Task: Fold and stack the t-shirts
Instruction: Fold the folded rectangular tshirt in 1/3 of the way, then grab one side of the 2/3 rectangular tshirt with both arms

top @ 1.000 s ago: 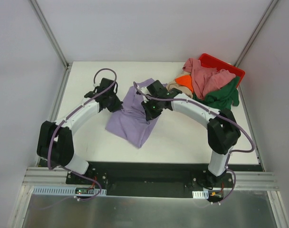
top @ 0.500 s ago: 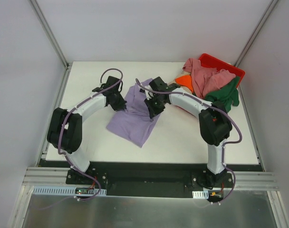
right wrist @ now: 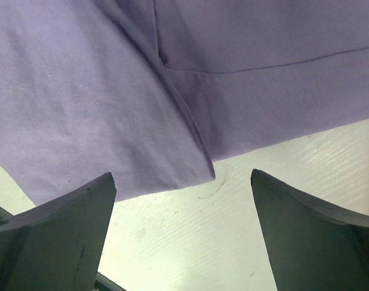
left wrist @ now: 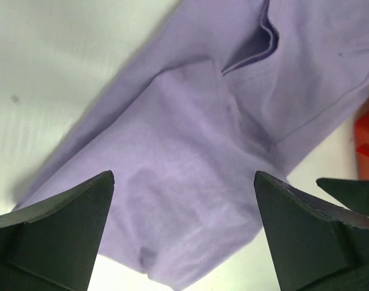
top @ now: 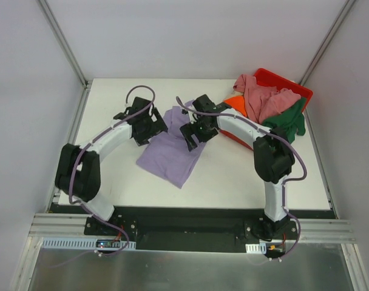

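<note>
Lavender t-shirt lay rumpled on the white desk, between the two arms. The left claw hovered spread over its left edge. The right claw, fingers likewise apart, hung over its far right part. Neither pinched any cloth. The other t-shirts were heaped on the red bin at the far right corner.
</note>
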